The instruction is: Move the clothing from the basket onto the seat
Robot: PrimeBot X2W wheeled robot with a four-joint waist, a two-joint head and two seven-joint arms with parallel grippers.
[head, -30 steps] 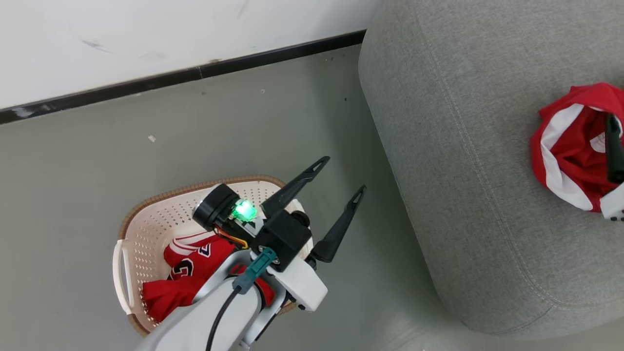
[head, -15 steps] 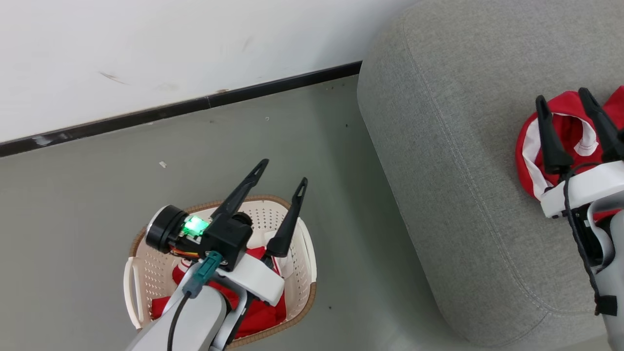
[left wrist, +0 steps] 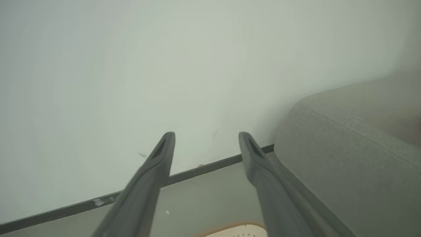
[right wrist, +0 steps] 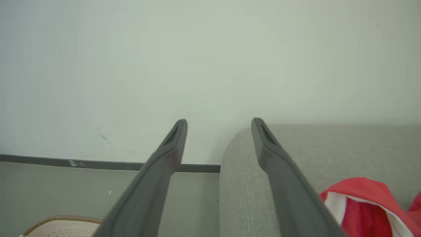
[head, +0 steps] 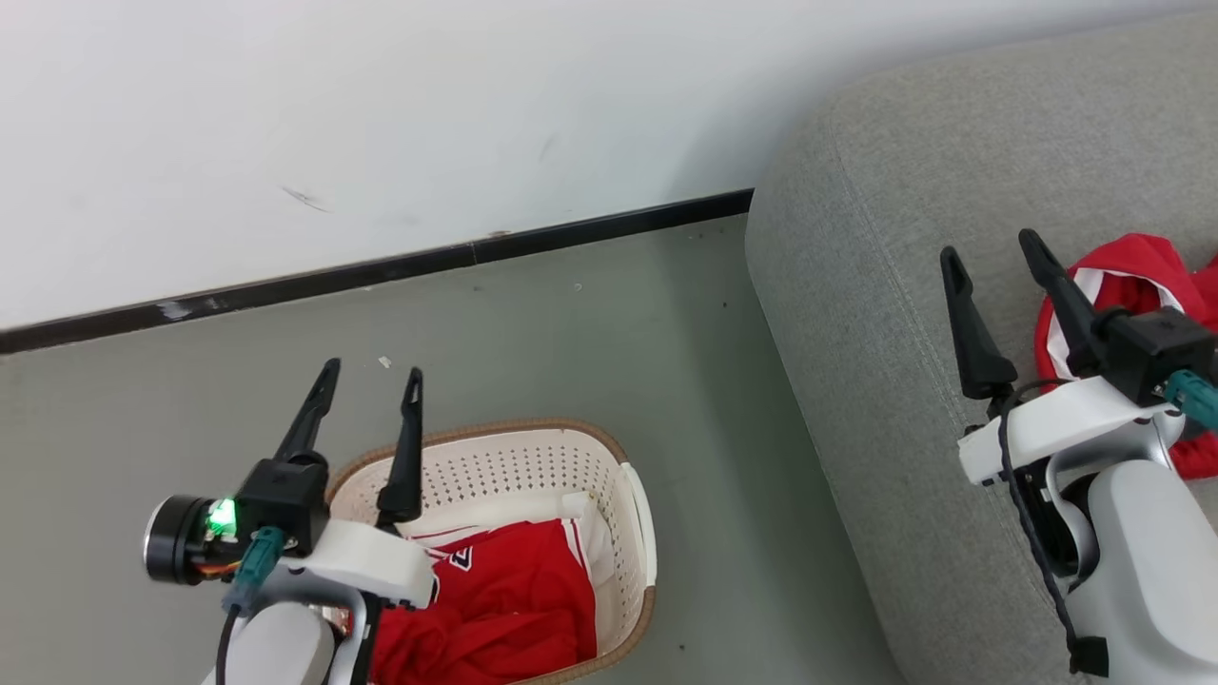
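Observation:
The cream basket point(head: 635, 514) with a brown rim sits on the floor at the lower left and holds a red jersey point(head: 514, 609) with white trim and part of a numeral. My left gripper point(head: 371, 378) stands open above the basket's left rim, fingers pointing at the wall, with nothing between them; the left wrist view shows its fingers point(left wrist: 154, 171) parted. A second red garment point(head: 1132, 276) with white lining lies on the grey sofa point(head: 856, 314) at the right. My right gripper point(head: 990, 247) hangs open over the sofa just left of that garment point(right wrist: 365, 204), holding nothing.
A white wall point(head: 381, 124) with a black baseboard point(head: 428, 262) runs behind the grey-green floor point(head: 571, 352). Floor separates the basket and the sofa's rounded side. The basket rim point(right wrist: 59, 220) shows low in the right wrist view.
The camera has swung. My left gripper has lifted off the basket toward the left, baring the jersey. My right gripper has drawn back left off the red garment on the sofa, still open.

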